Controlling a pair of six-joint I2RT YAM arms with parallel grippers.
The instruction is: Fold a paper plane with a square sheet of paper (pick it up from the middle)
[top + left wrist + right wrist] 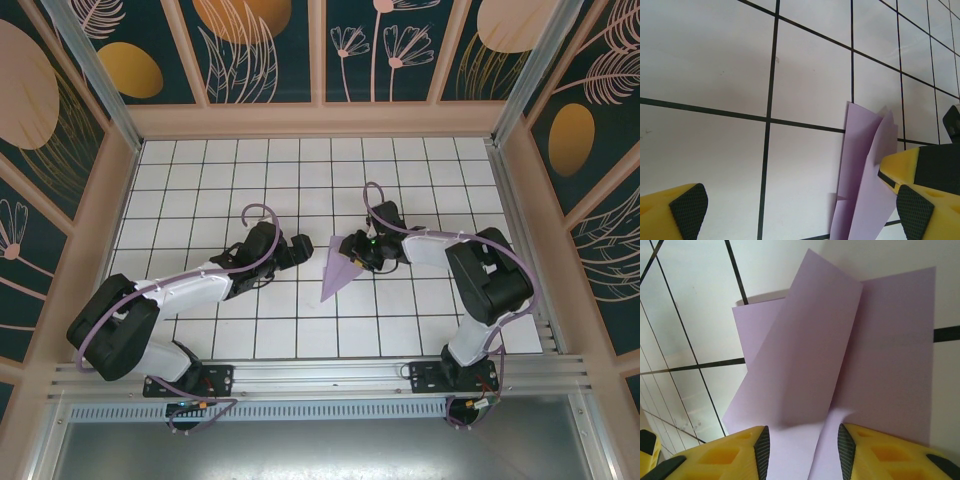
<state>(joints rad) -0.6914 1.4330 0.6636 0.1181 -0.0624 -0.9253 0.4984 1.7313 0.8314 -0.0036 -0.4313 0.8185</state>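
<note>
And there's the paper plane point(338, 268), pale lavender and folded to a narrow dart, sitting right around the middle of the tabletop point(200, 170) between the two arms. Its sharp nose aims down toward the near edge and a touch to the left, and its wide back end is up at the right jaws. From the right wrist you get the close look: the plane point(840, 355) fans out ahead in overlapping flaps, a crease running up through them, and its lower fold drops in between the two black pads point(761, 450). The right jaws are closed partway and over that back end, not gripping it, with a shadow on the white tiles point(690, 315) under the far edge of the paper telling you it's lifted off the surface there. Over to the left arm point(190, 285), stretched in from the other side, its head just beside the plane's flank but apart from it. The left jaws are wide open, holding nothing. From the left wrist, the yellow fingers with their black pads point(687, 210) frame the bare black-lined grid point(705, 60), and the plane point(865, 175) stands just inside the far-side finger, wings angled up. The right arm point(480, 270) bends in from the right.
</note>
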